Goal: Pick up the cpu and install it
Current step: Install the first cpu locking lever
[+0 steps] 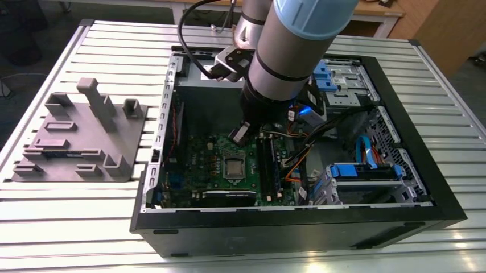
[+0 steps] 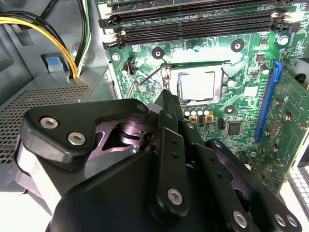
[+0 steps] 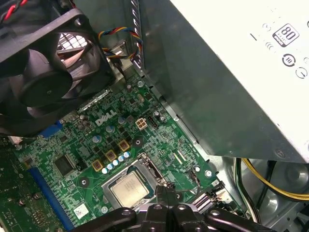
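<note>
1. The gripper (image 3: pixel 166 192) hangs inside the open case (image 1: pixel 425 187), low over the motherboard (image 1: pixel 220 151). In both wrist views its fingers (image 2: pixel 166 96) meet in one narrow dark tip with no gap showing and nothing between them, so it looks closed and empty.
2. That tip sits just beside the socket (image 3: pixel 130 186), near the corner where the thin wire lever (image 2: pixel 145 79) rises.
3. One cpu (image 2: pixel 198 86) lies flat in the socket, silvery top up, framed on all sides by the metal socket rim; it shows too in the first wrist view (image 3: pixel 129 189) and the exterior view (image 1: pixel 234 166).
4. Two long black memory slots (image 2: pixel 193 24) run along one side of the socket, near it.
5. One black fan (image 3: pixel 46 72) stands over the board on another side, and the grey power supply (image 3: pixel 231 92) walls in a third.
6. Yellow cables (image 2: pixel 46 34) curve past the supply, apart from the socket.
7. One blue slot (image 2: pixel 268 96) borders the socket area.
8. On the slatted table (image 1: pixel 76 227), one grey fixture (image 1: pixel 79 136) sits at the exterior view's left, well apart from the case.
</note>
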`<move>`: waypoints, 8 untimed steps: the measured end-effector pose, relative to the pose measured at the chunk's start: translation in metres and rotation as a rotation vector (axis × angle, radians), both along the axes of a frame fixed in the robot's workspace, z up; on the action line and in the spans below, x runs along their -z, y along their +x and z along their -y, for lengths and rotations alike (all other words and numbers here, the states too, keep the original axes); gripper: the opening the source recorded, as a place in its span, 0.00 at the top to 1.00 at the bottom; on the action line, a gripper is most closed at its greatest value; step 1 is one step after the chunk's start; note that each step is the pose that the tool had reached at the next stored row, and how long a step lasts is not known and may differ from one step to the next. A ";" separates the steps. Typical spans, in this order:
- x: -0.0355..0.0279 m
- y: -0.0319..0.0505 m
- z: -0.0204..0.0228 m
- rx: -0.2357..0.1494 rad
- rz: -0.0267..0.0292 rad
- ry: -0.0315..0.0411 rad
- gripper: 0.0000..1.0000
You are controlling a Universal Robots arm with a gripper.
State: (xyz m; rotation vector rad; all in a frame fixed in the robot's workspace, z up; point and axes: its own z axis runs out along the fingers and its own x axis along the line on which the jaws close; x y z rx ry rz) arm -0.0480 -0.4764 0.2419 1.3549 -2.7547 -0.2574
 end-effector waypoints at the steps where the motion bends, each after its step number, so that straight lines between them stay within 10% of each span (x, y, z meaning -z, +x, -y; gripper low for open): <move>1: 0.0000 0.0000 0.0000 0.000 0.0000 -0.0001 0.90; 8: 0.0000 0.0074 0.0000 0.000 -0.0024 -0.0001 0.90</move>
